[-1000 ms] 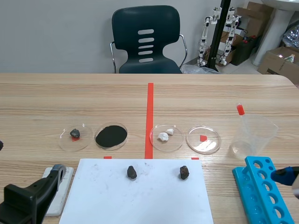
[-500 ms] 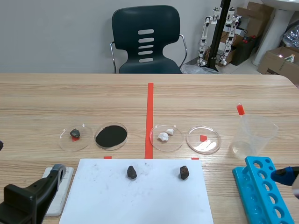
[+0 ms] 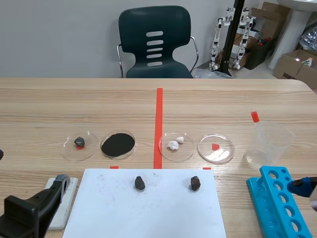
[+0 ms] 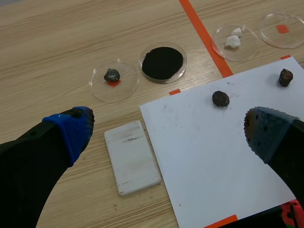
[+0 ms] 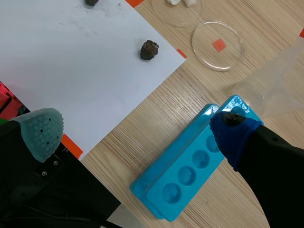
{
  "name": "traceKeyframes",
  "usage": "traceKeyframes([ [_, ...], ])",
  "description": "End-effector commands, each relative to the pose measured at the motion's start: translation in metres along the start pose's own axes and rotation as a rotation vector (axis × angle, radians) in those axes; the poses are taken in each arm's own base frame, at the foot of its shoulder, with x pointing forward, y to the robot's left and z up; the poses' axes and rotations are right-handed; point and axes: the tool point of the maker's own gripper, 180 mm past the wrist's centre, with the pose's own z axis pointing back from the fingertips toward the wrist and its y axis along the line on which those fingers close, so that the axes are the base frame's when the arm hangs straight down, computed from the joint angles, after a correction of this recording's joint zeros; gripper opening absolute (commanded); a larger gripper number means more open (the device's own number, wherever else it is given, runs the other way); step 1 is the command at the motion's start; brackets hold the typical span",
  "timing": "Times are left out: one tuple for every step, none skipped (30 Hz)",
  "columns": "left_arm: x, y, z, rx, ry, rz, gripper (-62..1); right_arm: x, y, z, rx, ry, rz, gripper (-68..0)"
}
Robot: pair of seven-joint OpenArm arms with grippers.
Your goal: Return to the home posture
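My left gripper (image 4: 168, 132) is open and holds nothing; it hangs above the white slab (image 4: 132, 156) and the near left corner of the white sheet (image 4: 223, 156). The left arm (image 3: 29, 213) sits low at the table's front left. My right gripper (image 5: 137, 130) is also open and empty, above the sheet's right edge (image 5: 95, 76) and the blue tube rack (image 5: 190, 166). Only one blue fingertip (image 3: 302, 185) of it shows in the scene view, at the right edge.
Two dark stones (image 3: 140, 183) (image 3: 195, 183) lie on the sheet. Behind it stand several petri dishes: one with a stone (image 3: 79, 144), black powder (image 3: 118, 144), white pieces (image 3: 176, 145), and an empty dish (image 3: 215, 148). A clear beaker (image 3: 267, 144) stands at the right.
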Motion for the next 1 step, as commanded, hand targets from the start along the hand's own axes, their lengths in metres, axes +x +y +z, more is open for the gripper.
traceKeyframes([
  [0.0075,-0.0011,-0.0004,0.001,-0.029,0.01,1.4,0.0108,-0.0042,0.0002,-0.01,-0.036,0.009,-1.9],
])
